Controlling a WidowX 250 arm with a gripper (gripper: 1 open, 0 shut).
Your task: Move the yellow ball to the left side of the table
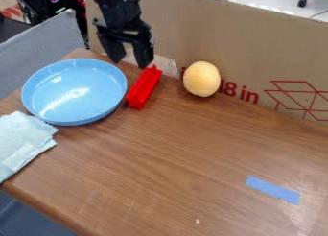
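Observation:
The yellow ball (200,79), pale yellow-orange and slightly egg-shaped, rests on the brown wood-grain table (193,163) close to the cardboard wall at the back. My gripper (129,50) hangs above the table to the ball's upper left, over the far end of a red block (144,86). Its black fingers point down and stand open with nothing between them. A clear gap separates the gripper from the ball.
A blue bowl (75,92) sits at the left, beside the red block. A pale cloth (19,139) lies at the front left edge. A cardboard box wall (256,48) with red print bounds the back. A blue tape strip (273,190) is stuck at the front right.

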